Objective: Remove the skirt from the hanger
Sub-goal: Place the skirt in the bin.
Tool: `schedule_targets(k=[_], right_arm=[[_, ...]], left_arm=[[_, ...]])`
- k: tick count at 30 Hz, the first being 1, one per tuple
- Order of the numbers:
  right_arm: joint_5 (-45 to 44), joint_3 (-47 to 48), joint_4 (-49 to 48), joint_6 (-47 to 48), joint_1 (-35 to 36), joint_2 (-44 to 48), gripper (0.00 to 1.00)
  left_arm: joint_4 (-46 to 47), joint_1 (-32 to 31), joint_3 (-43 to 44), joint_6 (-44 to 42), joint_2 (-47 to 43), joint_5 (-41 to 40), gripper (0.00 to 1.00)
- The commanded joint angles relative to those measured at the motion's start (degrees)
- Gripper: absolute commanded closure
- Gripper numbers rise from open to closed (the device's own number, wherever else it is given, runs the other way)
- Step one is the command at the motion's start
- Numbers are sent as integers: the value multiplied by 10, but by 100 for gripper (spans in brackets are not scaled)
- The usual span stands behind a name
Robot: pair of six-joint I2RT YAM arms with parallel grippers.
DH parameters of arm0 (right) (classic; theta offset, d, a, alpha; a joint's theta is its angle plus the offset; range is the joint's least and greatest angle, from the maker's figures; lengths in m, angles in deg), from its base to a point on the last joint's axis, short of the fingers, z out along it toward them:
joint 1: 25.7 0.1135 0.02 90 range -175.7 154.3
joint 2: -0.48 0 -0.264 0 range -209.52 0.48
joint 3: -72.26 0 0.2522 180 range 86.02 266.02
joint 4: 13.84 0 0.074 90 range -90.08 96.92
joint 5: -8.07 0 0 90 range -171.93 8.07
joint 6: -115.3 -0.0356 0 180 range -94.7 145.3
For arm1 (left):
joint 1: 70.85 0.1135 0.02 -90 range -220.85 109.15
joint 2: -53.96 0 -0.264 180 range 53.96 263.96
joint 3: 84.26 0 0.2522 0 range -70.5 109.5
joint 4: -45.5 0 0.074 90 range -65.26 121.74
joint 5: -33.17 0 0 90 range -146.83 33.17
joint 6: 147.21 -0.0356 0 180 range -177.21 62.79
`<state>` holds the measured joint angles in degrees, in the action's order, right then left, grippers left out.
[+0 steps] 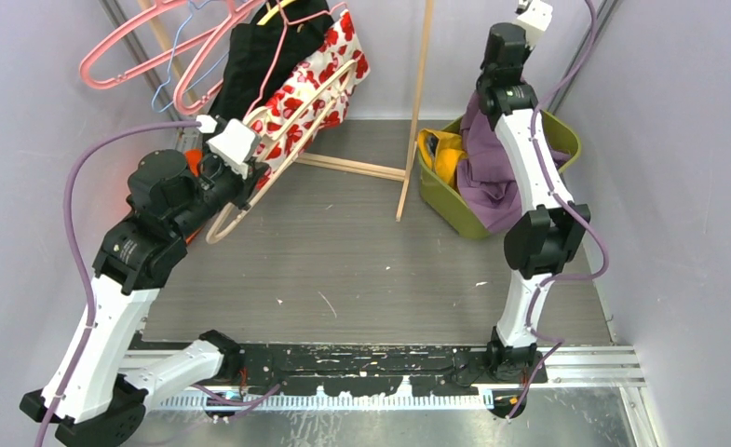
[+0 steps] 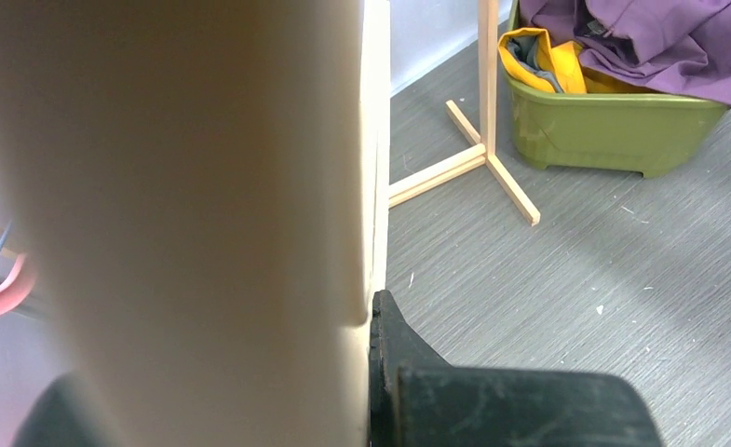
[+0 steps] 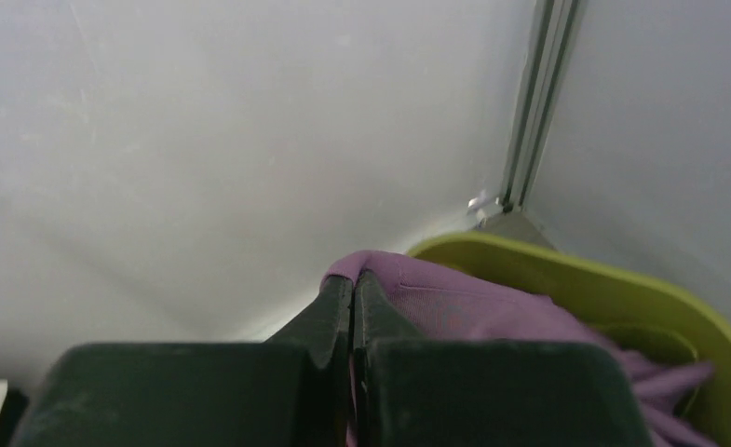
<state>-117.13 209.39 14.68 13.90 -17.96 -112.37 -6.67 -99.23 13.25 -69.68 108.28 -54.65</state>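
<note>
soft cloth skirt (image 1: 329, 67); smooth matt hanger (image 2: 203, 186); glossy plastic bin (image 2: 613, 132)

skirt (image 1: 329, 70) purple; hanger (image 2: 203, 186) cream; bin (image 1: 442, 197) green

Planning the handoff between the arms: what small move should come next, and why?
Probably swing the right gripper left toward the floral skirt and open it. The left gripper is shut on the cream hanger, the skirt is off it, and the right gripper sits shut over the green bin, holding the skirt.
</note>
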Motion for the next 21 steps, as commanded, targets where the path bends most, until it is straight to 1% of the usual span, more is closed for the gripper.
schedule_targets(k=[1,6,9,11,12,13,14,15,18,20,21], right_arm=[[33,-75,-22,-86,3,100,99],[2,-265,-47,-135,3,187,99],[17,-360,-28,-164,4,218,99],[27,-388,4,-185,5,228,99],[36,-399,10,-184,6,231,96],[36,-407,15,-179,11,235,88],[27,-411,17,-172,18,239,59],[16,-410,18,-157,26,243,45],[8,-396,7,-112,41,259,32],[13,-383,-7,-94,44,272,29],[18,-372,-15,-84,44,278,28]], left_arm=[[40,3,12,3,4,3,100],[34,3,6,11,-2,6,100],[18,3,16,13,8,6,100],[9,3,35,16,25,8,100],[8,3,47,16,36,9,100],[6,4,62,16,48,13,100],[6,3,78,13,63,17,100],[3,3,98,10,79,21,100],[0,3,174,-1,134,30,100],[-2,4,234,-8,176,37,100],[-8,3,269,-10,222,41,100]])
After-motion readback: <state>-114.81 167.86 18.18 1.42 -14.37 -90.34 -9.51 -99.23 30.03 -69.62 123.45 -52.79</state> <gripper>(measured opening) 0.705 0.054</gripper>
